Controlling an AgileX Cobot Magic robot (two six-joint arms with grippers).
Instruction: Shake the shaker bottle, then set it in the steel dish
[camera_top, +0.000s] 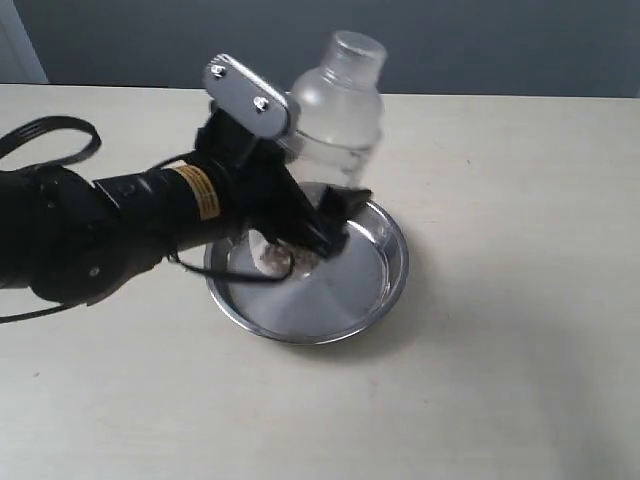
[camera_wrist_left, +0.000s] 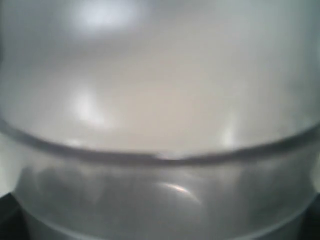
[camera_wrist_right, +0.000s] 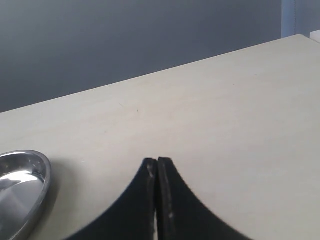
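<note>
A matte, pale cream tabletop (camera_top: 520, 330) with a few tiny dark specks runs back to a plain grey-blue wall (camera_top: 480, 40) along its far edge, and a lighter strip shows at the far left corner. The steel dish (camera_top: 385, 285), round, shallow and mirror-bright, sits about the middle of the tabletop, well away from every edge. The shaker bottle (camera_top: 340, 110) stands upright over the far-left part of the dish, its domed shoulder and small round cap rising above the arm. Brown bits (camera_top: 283, 260) show low in it, but whether its base touches the dish bottom cannot be told. The left tool (camera_top: 335, 222) clasps the bottle's lower body, one black finger on each side. In the left wrist view the blurred clear wall of the bottle (camera_wrist_left: 160, 100) fills nearly the whole picture. The black left arm carries a yellow label (camera_top: 201, 190) whose print is too small to read, and a silver plate (camera_top: 248, 95) with two screws. A black cable (camera_top: 50, 135) loops near the tabletop's left edge. The right tool (camera_wrist_right: 157, 162) hangs over bare tabletop with its fingers pressed together and nothing between them, and the dish's rim (camera_wrist_right: 42, 182) lies off to one side of it.
</note>
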